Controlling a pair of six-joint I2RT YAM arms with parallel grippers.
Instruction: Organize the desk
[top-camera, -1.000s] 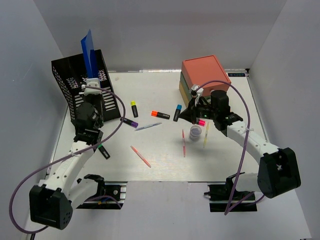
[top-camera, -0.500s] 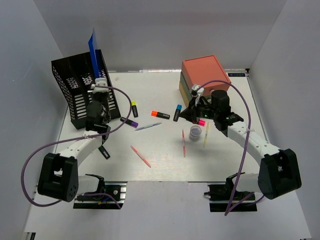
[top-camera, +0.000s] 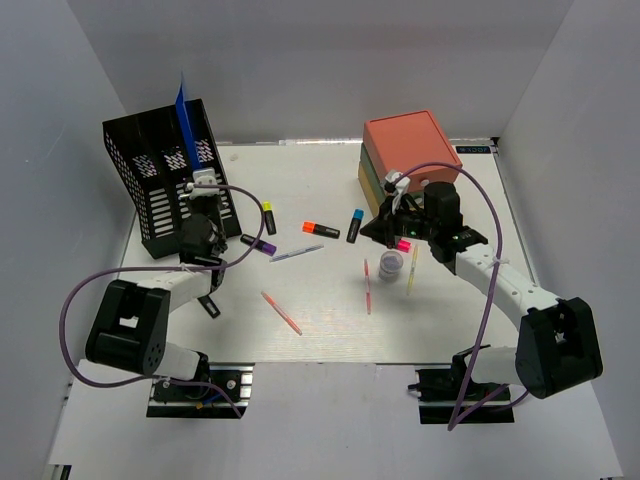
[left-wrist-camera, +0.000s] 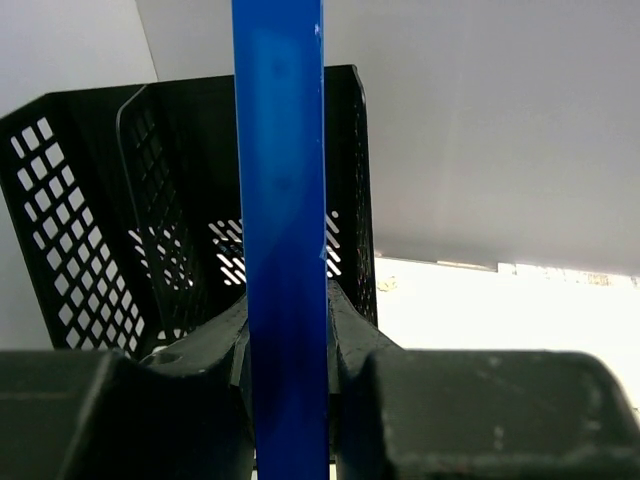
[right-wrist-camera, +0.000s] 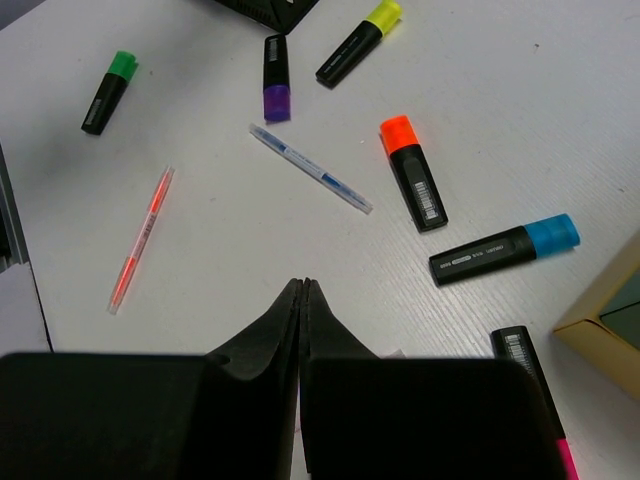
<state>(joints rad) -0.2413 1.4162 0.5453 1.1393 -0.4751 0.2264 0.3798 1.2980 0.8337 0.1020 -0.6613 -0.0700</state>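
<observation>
Alignment first: lower thin blue plastic sheet (left-wrist-camera: 283, 200), clenched in left end effector (left-wrist-camera: 288, 345), upright into a slot of black mesh file rack (left-wrist-camera: 60, 220) at far left of flat white matte surface (top-camera: 450, 320); right end effector (right-wrist-camera: 302, 300) pinched shut, seemingly empty.

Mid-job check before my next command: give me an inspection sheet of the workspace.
Surface: desk white, flat.
Job's things: sheet upright at rack; six highlighters and four pens loose on desk.
Clutter: jar by right gripper; drawer box at the back.
Grippers: left gripper shut on sheet; right gripper shut, empty.
Cables: purple cables loop off both arms.
Surroundings: white walls; nothing else seen.
</observation>
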